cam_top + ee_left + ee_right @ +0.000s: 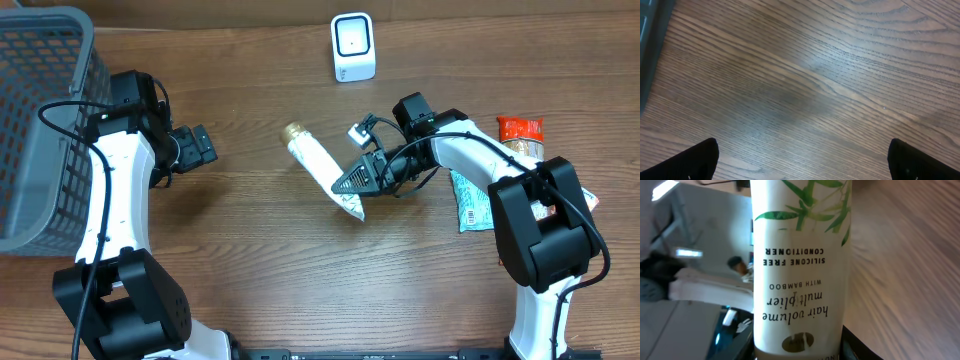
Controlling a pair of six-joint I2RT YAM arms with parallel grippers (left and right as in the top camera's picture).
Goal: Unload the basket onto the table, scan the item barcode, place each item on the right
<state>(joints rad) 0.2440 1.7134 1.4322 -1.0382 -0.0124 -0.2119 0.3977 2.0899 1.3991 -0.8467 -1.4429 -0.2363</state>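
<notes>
Gripping conditioner tube (pixel 318 162) in right hand (pixel 354 184); left hand (pixel 203 146) spread wide.

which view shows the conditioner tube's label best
The right wrist view: the conditioner tube fills the frame, its print readable though upside down. Overhead shows the whole tube, small, in the right gripper. The left wrist view shows only table.

The table (pixel 250 270) is viewed whole from directly above.
Bare wood is seen close from the left wrist; the conditioner tube (pixel 800 280), also shown overhead, is framed tightly from the right.
</notes>
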